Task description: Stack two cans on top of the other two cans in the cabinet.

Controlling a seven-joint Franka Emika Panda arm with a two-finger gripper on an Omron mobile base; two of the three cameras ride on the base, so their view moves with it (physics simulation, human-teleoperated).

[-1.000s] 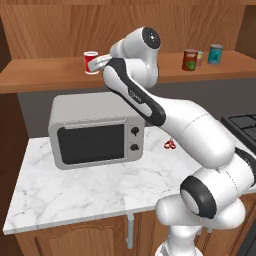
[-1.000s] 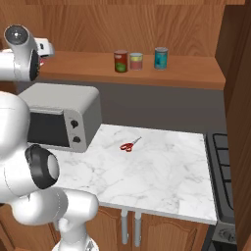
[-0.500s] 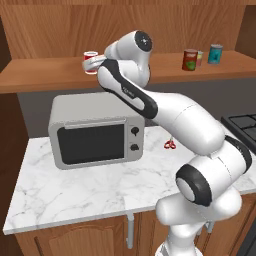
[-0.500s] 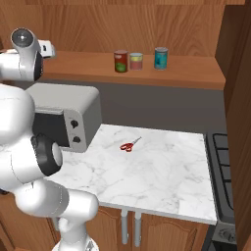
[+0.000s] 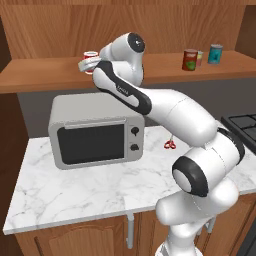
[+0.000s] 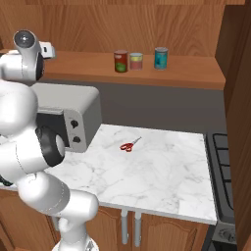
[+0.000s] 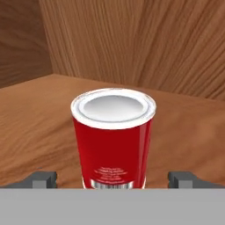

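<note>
A bright red can (image 7: 113,136) with white rims stands upright on the left part of the cabinet's wooden shelf (image 5: 45,79). My gripper (image 7: 113,180) is open and level with the can's base, one fingertip (image 7: 41,179) on each side and neither touching it. From the left base, my gripper (image 5: 87,64) is right at the red can (image 5: 91,56). Far to the right on the same shelf stand the dark red-brown can (image 5: 190,60), the pale yellow-green can (image 5: 200,57) and the teal can (image 5: 215,53), also seen from the right base as dark can (image 6: 120,61), pale can (image 6: 136,61) and teal can (image 6: 161,58).
Below the shelf a grey microwave (image 5: 92,130) sits on the white marble counter (image 6: 162,176), with red scissors (image 6: 128,145) lying to its right. A stove (image 6: 228,171) borders the counter's right end. The cabinet's side wall (image 7: 22,39) stands well to the left of the red can.
My hand has shifted a little left along the shelf and come in around the red can. The jaws have stayed open and the cans have not moved.
</note>
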